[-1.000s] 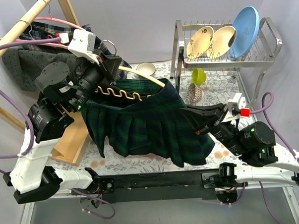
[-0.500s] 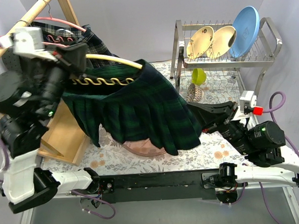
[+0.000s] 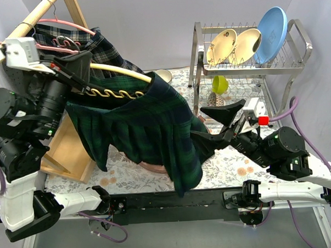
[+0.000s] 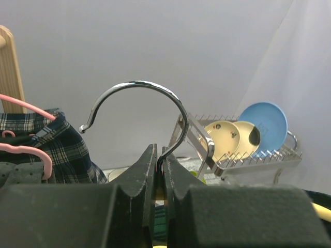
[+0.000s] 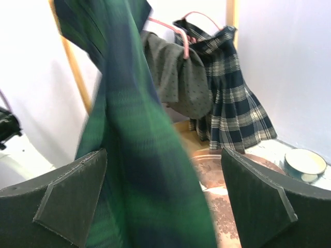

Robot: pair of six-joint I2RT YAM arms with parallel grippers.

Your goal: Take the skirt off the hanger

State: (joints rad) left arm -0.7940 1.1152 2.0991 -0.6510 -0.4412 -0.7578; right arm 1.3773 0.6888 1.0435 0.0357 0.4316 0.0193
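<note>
The skirt [image 3: 143, 122] is dark green plaid with pleats and hangs from a cream hanger [image 3: 122, 71] with a wavy gold clip bar. My left gripper [image 3: 79, 63] holds the hanger up at the upper left. In the left wrist view this gripper [image 4: 160, 151] is shut on the neck of the steel hook [image 4: 139, 90]. My right gripper [image 3: 197, 122] stands open at the skirt's right edge. In the right wrist view the blurred skirt [image 5: 139, 155] hangs between the wide-apart fingers [image 5: 72, 199] of the right gripper [image 5: 163, 153], which grip nothing.
A dish rack [image 3: 245, 63] holding cream plates and a blue plate [image 3: 271, 26] stands at the back right, with a green cup [image 3: 220, 84] below. A wooden rail [image 3: 24, 26] at the left carries pink hangers with a plaid skirt [image 5: 238, 98] and a grey garment [image 5: 178, 82]. A white bowl [image 5: 305, 164] sits behind.
My right gripper has opened and let go of the skirt's hem. My left arm has raised the hanger up and to the left, and the skirt now hangs down freely.
</note>
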